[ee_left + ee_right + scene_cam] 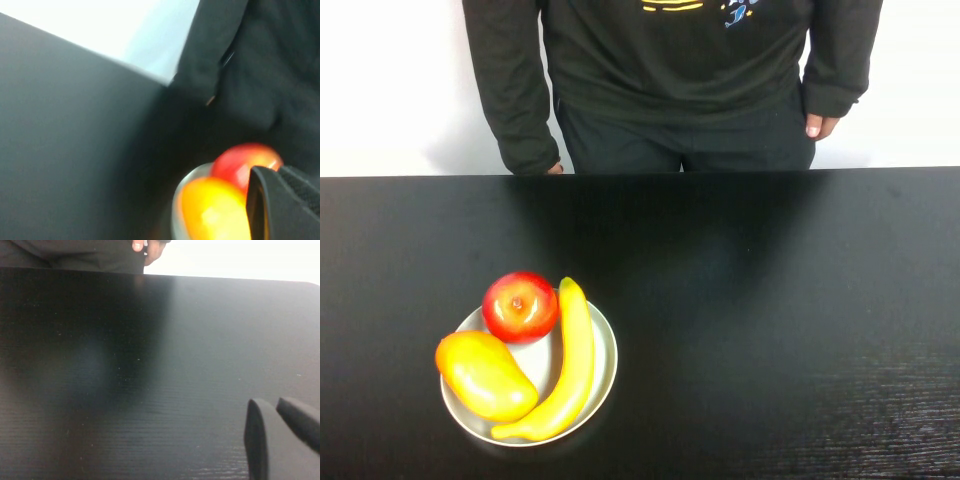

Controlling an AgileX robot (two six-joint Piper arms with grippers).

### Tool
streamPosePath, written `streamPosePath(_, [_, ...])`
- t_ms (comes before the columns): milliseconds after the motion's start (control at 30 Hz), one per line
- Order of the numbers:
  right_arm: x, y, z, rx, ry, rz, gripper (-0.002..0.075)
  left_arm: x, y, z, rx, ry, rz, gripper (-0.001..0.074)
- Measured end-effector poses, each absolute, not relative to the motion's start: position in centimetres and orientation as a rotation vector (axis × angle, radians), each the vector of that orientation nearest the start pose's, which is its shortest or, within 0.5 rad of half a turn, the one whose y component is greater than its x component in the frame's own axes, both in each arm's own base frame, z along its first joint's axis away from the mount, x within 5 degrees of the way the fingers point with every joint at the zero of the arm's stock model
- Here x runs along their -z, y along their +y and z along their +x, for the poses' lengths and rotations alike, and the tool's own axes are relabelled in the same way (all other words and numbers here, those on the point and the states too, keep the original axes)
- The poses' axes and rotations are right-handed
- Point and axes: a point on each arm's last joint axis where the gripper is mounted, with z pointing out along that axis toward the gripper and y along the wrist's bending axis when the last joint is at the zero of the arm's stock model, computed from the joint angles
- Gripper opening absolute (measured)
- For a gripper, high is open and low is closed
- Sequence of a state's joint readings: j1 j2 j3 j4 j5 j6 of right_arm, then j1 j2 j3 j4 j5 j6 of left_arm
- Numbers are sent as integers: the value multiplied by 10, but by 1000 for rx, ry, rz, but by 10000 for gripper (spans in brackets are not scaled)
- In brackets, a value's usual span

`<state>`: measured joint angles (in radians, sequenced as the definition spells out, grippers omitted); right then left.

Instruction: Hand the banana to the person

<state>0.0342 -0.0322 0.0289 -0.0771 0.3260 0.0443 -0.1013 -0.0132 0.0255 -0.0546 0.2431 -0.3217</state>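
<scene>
Lying on the plate (608, 345) beside the apple (520, 306), the banana (572, 365) looks light, smooth, best pinched mid-length; left claw (280, 200) unclear, right claw (280, 427) nearly pressed together, over bare tabletop (770, 300).

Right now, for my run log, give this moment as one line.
stage: not started | banana: on plate | person: standing behind table | left gripper: near plate | right gripper: over bare table

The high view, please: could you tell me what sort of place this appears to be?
Probably a lab demo bench: a bare black table, a plain white wall, the person standing behind, and one plate of fruit.
</scene>
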Motion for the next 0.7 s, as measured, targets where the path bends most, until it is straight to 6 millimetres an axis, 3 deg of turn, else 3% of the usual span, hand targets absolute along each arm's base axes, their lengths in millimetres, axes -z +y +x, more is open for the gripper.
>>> streamPosePath(233, [-176,0,53,18,1805,-39,-7,-198,-6,56,463,1564,-296,-4])
streamPosePath(367, [-176,0,53,18,1805,-39,-7,-198,-7,56,516,1566,-349,-4])
streamPosePath(533, [-176,0,53,18,1805,-39,-7,-229,-9,56,517,1723,-370,-4])
streamPosePath(700, [-176,0,53,18,1805,-39,-7,-275,-14,67,356,2033,-196,-4])
